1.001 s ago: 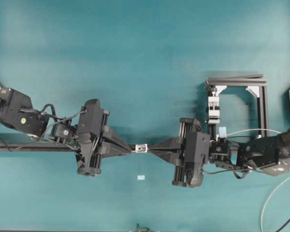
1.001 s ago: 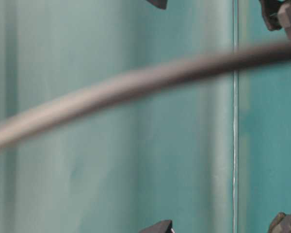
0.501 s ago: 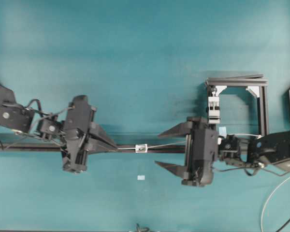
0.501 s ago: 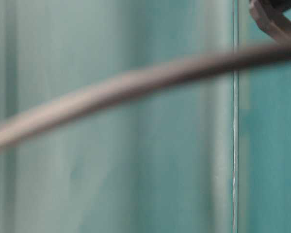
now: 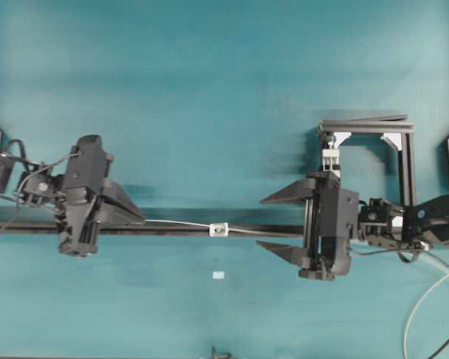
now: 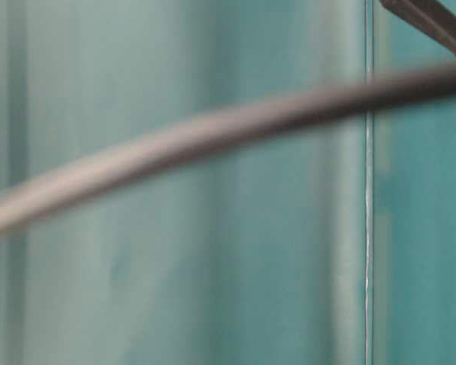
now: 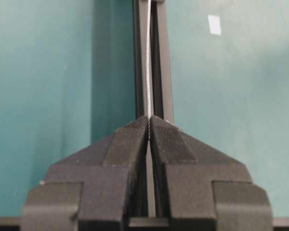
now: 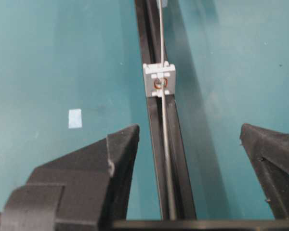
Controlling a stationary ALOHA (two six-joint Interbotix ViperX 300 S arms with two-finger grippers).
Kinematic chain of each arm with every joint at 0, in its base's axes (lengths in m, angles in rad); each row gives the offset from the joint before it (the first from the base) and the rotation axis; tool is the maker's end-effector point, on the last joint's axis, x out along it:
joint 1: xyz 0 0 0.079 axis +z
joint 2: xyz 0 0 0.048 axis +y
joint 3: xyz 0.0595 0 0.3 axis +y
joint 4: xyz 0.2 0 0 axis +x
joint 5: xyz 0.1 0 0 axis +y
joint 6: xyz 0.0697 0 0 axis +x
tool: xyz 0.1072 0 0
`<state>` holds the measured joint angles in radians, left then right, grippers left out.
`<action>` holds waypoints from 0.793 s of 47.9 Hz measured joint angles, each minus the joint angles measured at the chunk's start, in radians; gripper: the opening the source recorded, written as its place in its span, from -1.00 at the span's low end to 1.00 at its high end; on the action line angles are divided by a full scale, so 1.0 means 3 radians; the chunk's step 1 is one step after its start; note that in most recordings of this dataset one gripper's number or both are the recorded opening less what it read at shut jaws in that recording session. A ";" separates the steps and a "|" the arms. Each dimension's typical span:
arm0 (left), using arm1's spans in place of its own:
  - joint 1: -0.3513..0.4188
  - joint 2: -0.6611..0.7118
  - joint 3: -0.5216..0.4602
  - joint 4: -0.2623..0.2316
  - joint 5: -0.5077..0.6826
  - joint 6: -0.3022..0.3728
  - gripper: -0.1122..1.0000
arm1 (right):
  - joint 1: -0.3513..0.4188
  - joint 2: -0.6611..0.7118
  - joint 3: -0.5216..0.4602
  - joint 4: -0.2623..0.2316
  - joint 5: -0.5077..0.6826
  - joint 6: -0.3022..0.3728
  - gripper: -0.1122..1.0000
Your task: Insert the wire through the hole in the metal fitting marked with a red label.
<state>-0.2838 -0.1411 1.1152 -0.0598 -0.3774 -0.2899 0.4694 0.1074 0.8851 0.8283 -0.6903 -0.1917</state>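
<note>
left tool (image 7: 149, 126) clamps wire (image 5: 176, 223) — threaded through fitting (image 8: 159, 80) | right tool (image 5: 275, 222) agape

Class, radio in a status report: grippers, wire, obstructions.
Left gripper shut on wire. Right gripper open, clear of it. Wire passes through metal fitting. No obstruction visible.

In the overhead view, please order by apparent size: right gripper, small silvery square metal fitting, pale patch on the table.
1. Right gripper
2. Small silvery square metal fitting
3. Pale patch, much smaller
</note>
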 measured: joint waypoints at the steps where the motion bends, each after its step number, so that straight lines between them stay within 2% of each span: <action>1: 0.0000 -0.0026 0.0015 0.0000 0.0031 0.0000 -0.98 | 0.0000 0.0000 0.0005 -0.0005 0.0000 0.0000 0.87; 10: 0.0000 -0.0215 0.0118 0.0000 0.0291 -0.0005 -0.98 | 0.0000 -0.0010 0.0020 -0.0005 -0.0005 0.0000 0.87; 18: -0.0005 -0.0389 0.0225 0.0000 0.0445 -0.0118 -0.98 | 0.0000 -0.0010 0.0026 -0.0005 0.0000 0.0000 0.87; 22: -0.0005 -0.0476 0.0281 0.0000 0.0455 -0.0174 -0.98 | -0.0005 -0.0010 0.0020 0.0000 -0.0005 0.0000 0.87; 38: 0.0000 -0.0537 0.0271 0.0000 0.0394 -0.0153 -0.98 | -0.0005 -0.0005 0.0026 0.0000 -0.0005 0.0000 0.87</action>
<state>-0.2838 -0.3022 1.1965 -0.0598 -0.2592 -0.3359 0.4679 0.1058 0.8928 0.8283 -0.6918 -0.1917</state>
